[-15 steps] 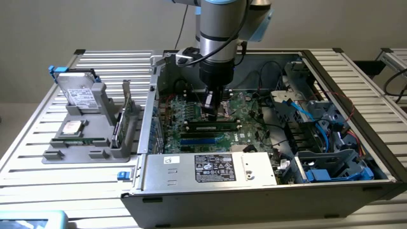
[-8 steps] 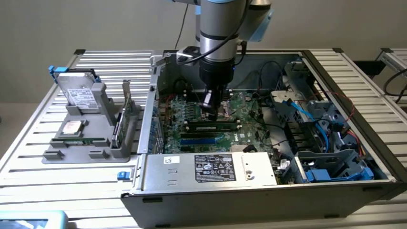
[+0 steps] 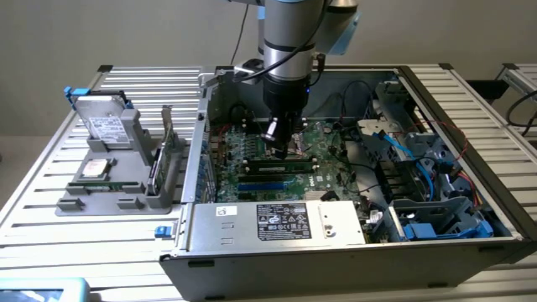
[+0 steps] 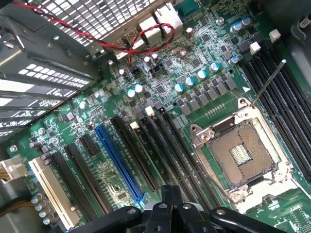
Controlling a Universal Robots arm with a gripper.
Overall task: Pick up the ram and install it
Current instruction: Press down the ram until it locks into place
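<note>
One ram [image 3: 105,187] stick, a slim green strip, lies in the second slot from the front of the grey holder [image 3: 75,202] outside the case, at the exterior view's left. My gripper [image 3: 281,139] hangs inside the open computer case, low over the motherboard [image 3: 331,141]. Its fingers are shut with nothing between them. In the wrist view the gripper [image 4: 170,196] hovers over long black slots [image 4: 146,150] beside the CPU socket [image 4: 240,155]. A green band with dark patches [image 3: 281,167] runs along a black slot just in front of the gripper; I cannot tell what it is.
The holder also carries a silver hard drive [image 3: 105,123], a chip [image 3: 95,168] and an upright expansion card [image 3: 163,151]. The case walls, the power supply [image 3: 277,221], drive cages [image 3: 441,220] and loose cables [image 3: 394,141] crowd the motherboard. Red wires [image 4: 141,41] cross near the rear ports.
</note>
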